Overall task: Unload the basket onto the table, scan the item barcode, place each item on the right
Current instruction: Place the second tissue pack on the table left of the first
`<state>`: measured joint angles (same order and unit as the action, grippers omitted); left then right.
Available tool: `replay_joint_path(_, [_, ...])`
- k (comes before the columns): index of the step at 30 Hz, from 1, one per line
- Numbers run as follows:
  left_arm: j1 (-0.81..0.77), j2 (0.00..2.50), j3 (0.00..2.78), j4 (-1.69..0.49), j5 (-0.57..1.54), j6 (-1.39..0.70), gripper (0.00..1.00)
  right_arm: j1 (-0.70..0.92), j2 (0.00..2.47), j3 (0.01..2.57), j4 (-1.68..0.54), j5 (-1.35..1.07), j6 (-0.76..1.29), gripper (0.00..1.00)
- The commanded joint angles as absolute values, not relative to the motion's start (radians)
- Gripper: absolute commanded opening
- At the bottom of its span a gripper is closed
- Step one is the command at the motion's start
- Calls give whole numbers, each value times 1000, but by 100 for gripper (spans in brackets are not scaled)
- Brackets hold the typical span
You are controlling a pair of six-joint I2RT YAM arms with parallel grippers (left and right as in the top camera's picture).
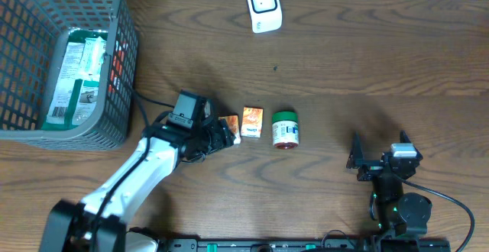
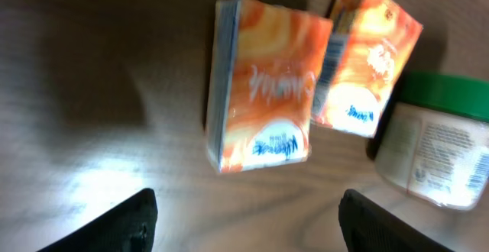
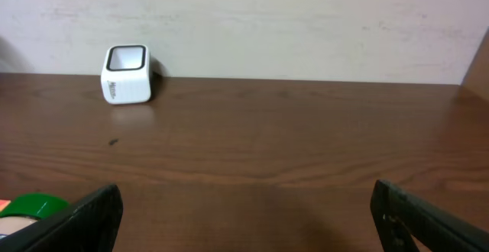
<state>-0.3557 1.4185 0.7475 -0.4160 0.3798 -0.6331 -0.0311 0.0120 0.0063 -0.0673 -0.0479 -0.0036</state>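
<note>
Hovering low over the table (image 1: 367, 69), the left gripper (image 2: 246, 225) has its jaws spread wide with nothing between them; it grips nothing. The near orange packet (image 2: 263, 84), which I take for the item in play, lies flat on the wood just ahead of the fingertips, untouched. The right gripper (image 3: 246, 210) sits well apart on its own side, open wider and also empty, looking across at the scanner (image 1: 263, 6) by the far edge.

Now the trouble spots. A second orange packet (image 2: 367, 61) lies just beside the first, and I cannot tell whether their corners touch; a wide, slightly skewed closing could drag both along or nip the wrong one. The packet looks firm and boxy, but fingers coming down shallow may slide over the wrapper rather than get under its edges. Past the pair lies the green-lidded jar (image 2: 439, 149), on its side; a sweep to that side could set it rolling.

No barcode shows on the upward face, so I cannot say which side carries it. A grasp that covers that side, or a carry that turns it away from the scanner's window, would give no read. It is also a long reach across the table; a weak pinch might drop the packet on the way. The basket (image 1: 122, 76) on the left already holds goods.
</note>
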Motion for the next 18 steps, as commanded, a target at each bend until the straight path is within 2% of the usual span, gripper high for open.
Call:
replay_joint_path(1, [-360,1359,844,-487,341,-567,77,-18,7,6,-72,-42,3,99])
replay_joint_path(12, [-358,1318,1262,-989,-14,-433,77,-18,7,6,-72,-42,3,99])
replay_joint_path(18, [-343,1318,1440,-1070,-192,-408,77,-18,7,5,-72,-42,3,99])
